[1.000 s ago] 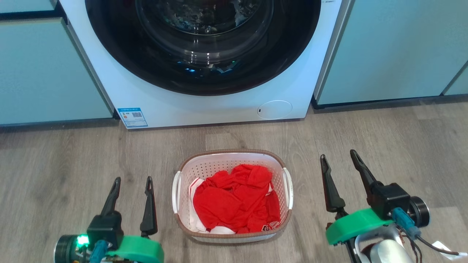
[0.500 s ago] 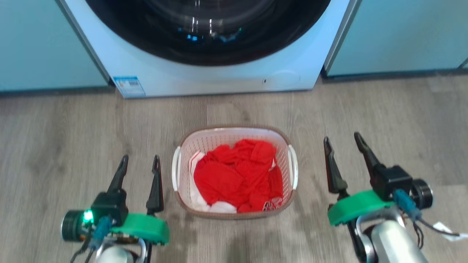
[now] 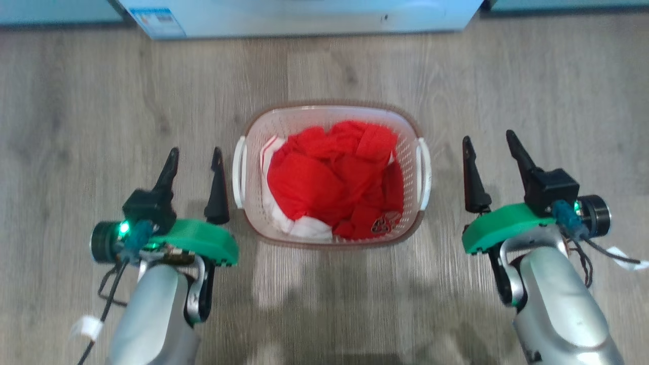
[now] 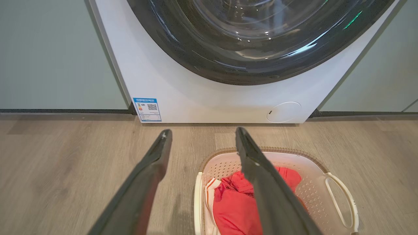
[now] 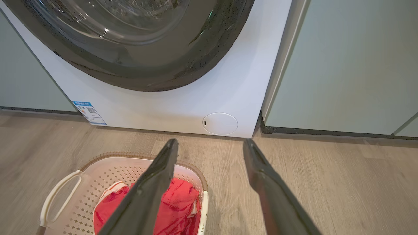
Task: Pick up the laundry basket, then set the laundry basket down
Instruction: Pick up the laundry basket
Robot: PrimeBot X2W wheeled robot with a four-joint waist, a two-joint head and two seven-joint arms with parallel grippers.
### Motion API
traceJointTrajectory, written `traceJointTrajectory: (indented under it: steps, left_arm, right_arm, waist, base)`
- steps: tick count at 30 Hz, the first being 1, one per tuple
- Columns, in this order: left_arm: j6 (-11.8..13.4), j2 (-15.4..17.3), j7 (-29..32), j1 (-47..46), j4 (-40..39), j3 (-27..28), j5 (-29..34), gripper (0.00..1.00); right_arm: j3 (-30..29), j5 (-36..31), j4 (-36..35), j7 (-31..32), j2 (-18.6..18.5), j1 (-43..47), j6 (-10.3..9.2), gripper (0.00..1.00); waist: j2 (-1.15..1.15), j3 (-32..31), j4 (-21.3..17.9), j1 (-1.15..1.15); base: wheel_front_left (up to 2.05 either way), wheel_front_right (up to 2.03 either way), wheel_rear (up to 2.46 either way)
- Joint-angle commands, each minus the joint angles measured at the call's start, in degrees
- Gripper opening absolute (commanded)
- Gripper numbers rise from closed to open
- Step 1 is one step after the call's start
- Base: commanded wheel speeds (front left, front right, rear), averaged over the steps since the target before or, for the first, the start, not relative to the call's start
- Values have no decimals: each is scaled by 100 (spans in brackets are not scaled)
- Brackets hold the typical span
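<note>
Sitting on the floor: the laundry basket (image 3: 309, 119), white and perforated with a brown woven-look rim, stands upright on the grey wood-look floor (image 3: 101, 101), between the robot's two arms and short of the washing machine (image 3: 304, 20).
Contents: crumpled red clothing (image 3: 329, 177) is heaped inside, with a strip of white cloth (image 3: 309, 230) showing at the near edge.
Handles: the left handle (image 3: 238, 172) and the right handle (image 3: 425, 172), both white, run along the basket's two sides; neither is gripped.
Left side: the left tool (image 3: 196, 150) has its jaws spread wide and holds nothing. Its fingers point toward the machine, the inner one just beside the left handle. In its wrist view the left tool (image 4: 203, 130) has one finger crossing in front of the basket (image 4: 313, 182).
Right side: the right tool (image 3: 488, 136) is also spread wide and empty, near the right handle but clearly apart from it. Its wrist view has the right tool (image 5: 210, 141) above the floor, with the basket (image 5: 107, 169) at lower left.
Backdrop: the machine's white front carries a dark round door (image 4: 261, 49), a blue label (image 4: 147, 109) and a round cover (image 4: 283, 112), with pale green cabinets (image 5: 343, 65) alongside.
</note>
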Motion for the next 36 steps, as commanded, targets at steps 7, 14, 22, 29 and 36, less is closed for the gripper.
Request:
traceJointTrajectory:
  steps: [7,14,22,29,36]
  left_arm:
    - [-55,27,-36,-654,512,0,-297,100]
    - [-98,27,-36,-1099,1044,-187,-561,100]
    - [-143,27,-36,-1580,1657,-458,-921,100]
    - [-213,27,-36,-1903,2210,-794,-1159,100]
    - [-290,27,-36,-2235,2617,-1155,-1278,100]
  right_arm:
    - [-14,58,463,-69,-32,-493,34,100]
    - [-232,129,1016,-69,-32,-896,34,100]
    - [-286,209,1562,-69,-32,-1299,34,100]
    - [-258,293,1929,-69,-32,-1482,34,100]
    - [-272,243,2117,-69,-32,-1682,34,100]
  waist:
    - [0,881,101,-1]
    - [0,1405,201,-1]
    - [0,1836,328,-1]
    - [0,2057,410,-1]
    - [0,2340,490,-1]
  base:
    - [0,0,0]
    - [0,0,0]
    - [0,0,0]
    - [0,0,0]
    - [0,0,0]
